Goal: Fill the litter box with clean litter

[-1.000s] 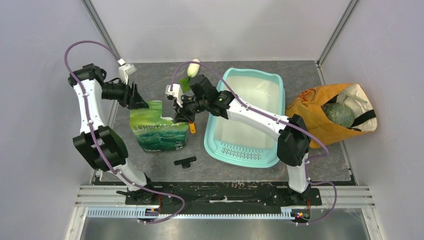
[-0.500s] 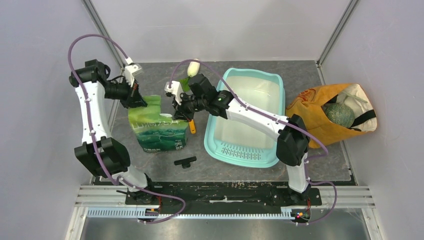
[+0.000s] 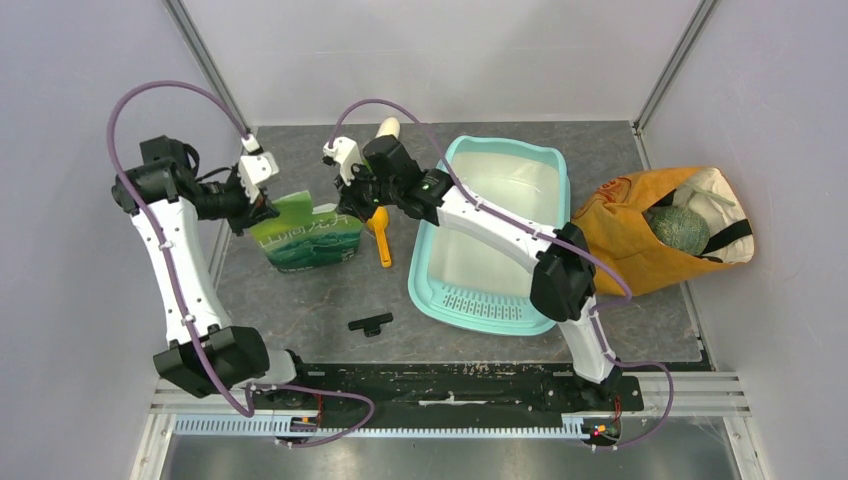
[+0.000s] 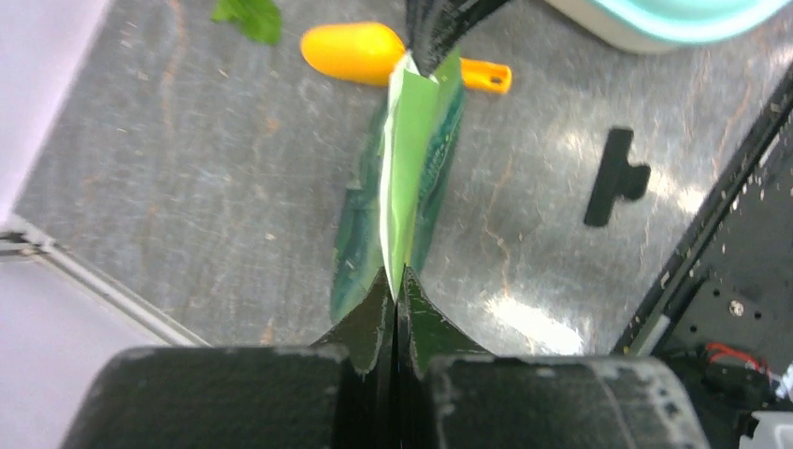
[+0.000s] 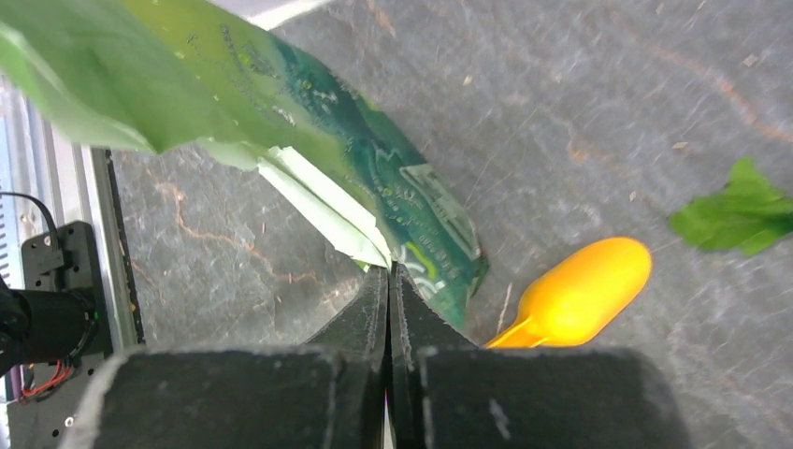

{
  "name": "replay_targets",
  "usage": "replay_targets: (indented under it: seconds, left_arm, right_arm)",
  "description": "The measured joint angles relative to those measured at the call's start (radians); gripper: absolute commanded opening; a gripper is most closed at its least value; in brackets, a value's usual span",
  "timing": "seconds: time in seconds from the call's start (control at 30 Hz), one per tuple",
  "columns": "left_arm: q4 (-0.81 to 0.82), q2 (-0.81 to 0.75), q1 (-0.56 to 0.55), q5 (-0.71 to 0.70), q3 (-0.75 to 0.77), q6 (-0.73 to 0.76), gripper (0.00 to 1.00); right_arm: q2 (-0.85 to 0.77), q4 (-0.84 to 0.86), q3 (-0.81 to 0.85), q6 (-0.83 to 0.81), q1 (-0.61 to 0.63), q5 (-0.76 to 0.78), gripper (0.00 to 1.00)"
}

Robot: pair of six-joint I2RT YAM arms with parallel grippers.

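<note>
The green printed pouch (image 3: 305, 238) hangs above the table, held at both top corners. My left gripper (image 3: 262, 205) is shut on its left edge (image 4: 411, 168), the jaws pinched flat on the film (image 4: 397, 281). My right gripper (image 3: 352, 205) is shut on the other corner (image 5: 388, 271), with the pouch (image 5: 355, 178) stretching away from it. The teal litter box (image 3: 487, 303) lies to the right, its white basin bare. The litter is hidden from view.
An orange scoop (image 3: 380, 232) lies between the pouch and the litter box, also in the wrist views (image 4: 360, 51) (image 5: 580, 295). A black clip (image 3: 370, 323) lies nearer the arms. An orange cloth bag (image 3: 660, 230) sits at the right. A green leaf (image 5: 739, 210) lies on the table.
My left gripper has shut on the pouch's left edge. Both arms have raised the pouch and carried it away from the bases, uncovering the orange scoop.
</note>
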Motion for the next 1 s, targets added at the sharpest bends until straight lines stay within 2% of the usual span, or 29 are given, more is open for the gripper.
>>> replay_targets:
  seconds: [0.13, 0.4, 0.6, 0.97, 1.0]
  left_arm:
    - [0.002, -0.003, 0.003, -0.028, -0.129, 0.123, 0.02]
    - [0.065, -0.006, 0.023, -0.024, -0.083, 0.150, 0.02]
    - [0.070, -0.047, 0.029, -0.033, -0.104, 0.188, 0.02]
    - [0.050, -0.134, 0.028, -0.136, -0.379, 0.457, 0.02]
    - [0.049, -0.132, 0.028, -0.148, -0.396, 0.464, 0.02]
  right_arm:
    - [0.041, -0.016, 0.000, 0.027, 0.004, -0.001, 0.00]
    - [0.047, -0.083, 0.079, 0.106, 0.008, -0.001, 0.00]
    - [0.048, -0.138, 0.102, 0.158, 0.014, 0.008, 0.00]
    - [0.048, -0.107, 0.058, 0.213, 0.038, 0.070, 0.00]
    - [0.048, -0.105, 0.058, 0.212, 0.039, 0.069, 0.05]
